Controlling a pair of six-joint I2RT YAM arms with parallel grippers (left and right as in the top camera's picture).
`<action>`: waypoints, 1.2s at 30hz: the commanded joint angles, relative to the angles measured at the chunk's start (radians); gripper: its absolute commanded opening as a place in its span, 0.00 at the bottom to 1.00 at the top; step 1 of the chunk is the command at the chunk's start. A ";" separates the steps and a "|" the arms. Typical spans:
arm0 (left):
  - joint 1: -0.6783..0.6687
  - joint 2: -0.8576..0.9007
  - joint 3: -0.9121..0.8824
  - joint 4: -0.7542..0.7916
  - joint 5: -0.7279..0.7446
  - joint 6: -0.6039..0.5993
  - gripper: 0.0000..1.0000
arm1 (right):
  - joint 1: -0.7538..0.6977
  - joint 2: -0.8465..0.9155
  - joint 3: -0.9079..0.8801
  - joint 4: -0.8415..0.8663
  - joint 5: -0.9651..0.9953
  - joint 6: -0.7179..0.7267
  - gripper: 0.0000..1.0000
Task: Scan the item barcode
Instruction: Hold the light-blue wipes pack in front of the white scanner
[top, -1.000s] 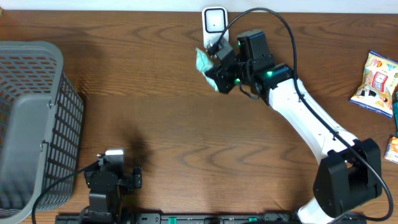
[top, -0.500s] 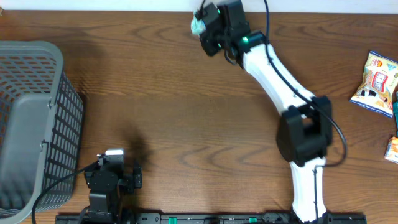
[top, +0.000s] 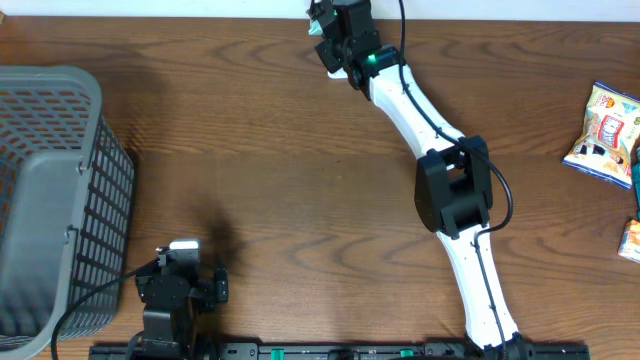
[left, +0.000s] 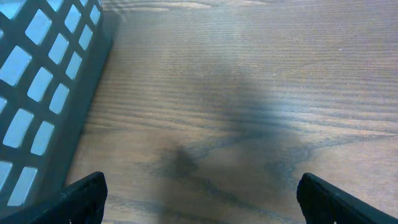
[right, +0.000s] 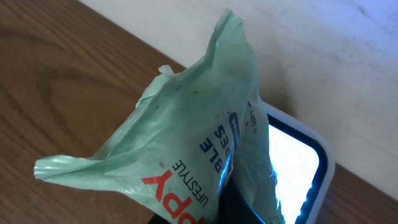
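Observation:
The item is a pale green plastic packet with red and blue print. My right gripper is shut on its lower part and holds it upright against the lit face of the white scanner. From overhead, the right gripper reaches to the table's back edge, with a bit of the green packet showing at its left; the scanner is hidden under it there. My left gripper rests at the front left, and its jaws stand wide open over bare wood.
A grey mesh basket stands at the left edge, and its wall is close to my left gripper. Snack packets lie at the far right, with another below them. A white wall runs behind the scanner.
My right arm has stretched further back and left, carrying the green packet from just in front of the scanner to right over it. The left arm has not moved.

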 joint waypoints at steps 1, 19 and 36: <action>0.003 -0.005 -0.008 -0.011 -0.006 0.006 0.98 | -0.008 0.000 0.039 0.020 0.025 -0.012 0.01; 0.003 -0.005 -0.008 -0.011 -0.006 0.006 0.98 | -0.016 -0.022 0.041 -0.052 0.148 0.064 0.01; 0.003 -0.005 -0.008 -0.011 -0.006 0.006 0.98 | -0.237 -0.391 0.042 -0.722 0.301 0.328 0.01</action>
